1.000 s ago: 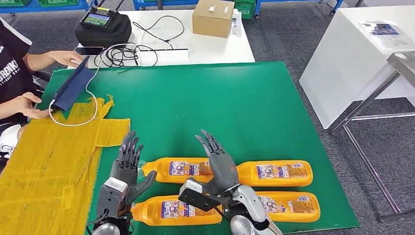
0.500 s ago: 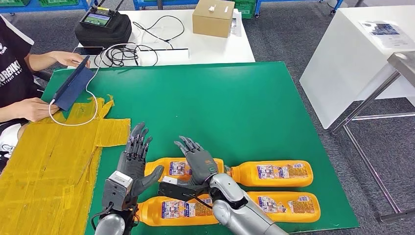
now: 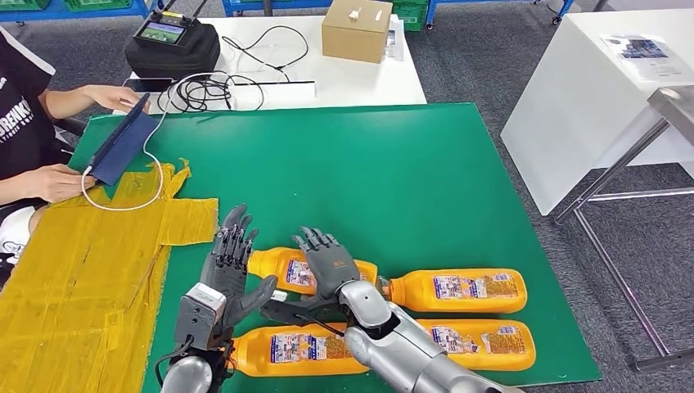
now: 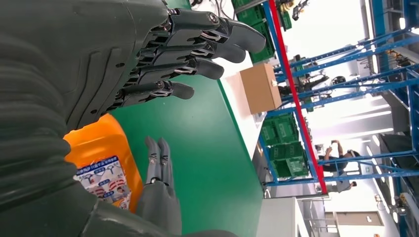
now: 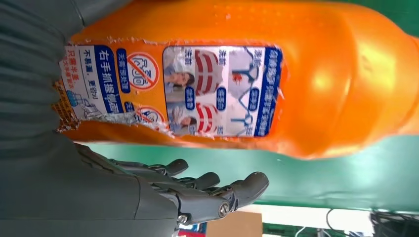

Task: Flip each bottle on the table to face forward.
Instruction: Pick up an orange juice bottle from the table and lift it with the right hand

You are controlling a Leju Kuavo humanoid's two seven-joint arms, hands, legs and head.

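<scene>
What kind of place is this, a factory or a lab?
Probably a robot test area inside a warehouse-like workshop. Blue metal racking holds green crates, a green work table carries orange bottles laid out for practice, and a person sits beside it with a tablet.

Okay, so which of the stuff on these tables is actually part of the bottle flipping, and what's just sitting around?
Job things:
four orange bottles lying on the green mat, e.g. rear-left bottle, rear-right bottle
left hand
right hand

Lying about:
cardboard box
black case
cables
yellow taped sheet
</scene>
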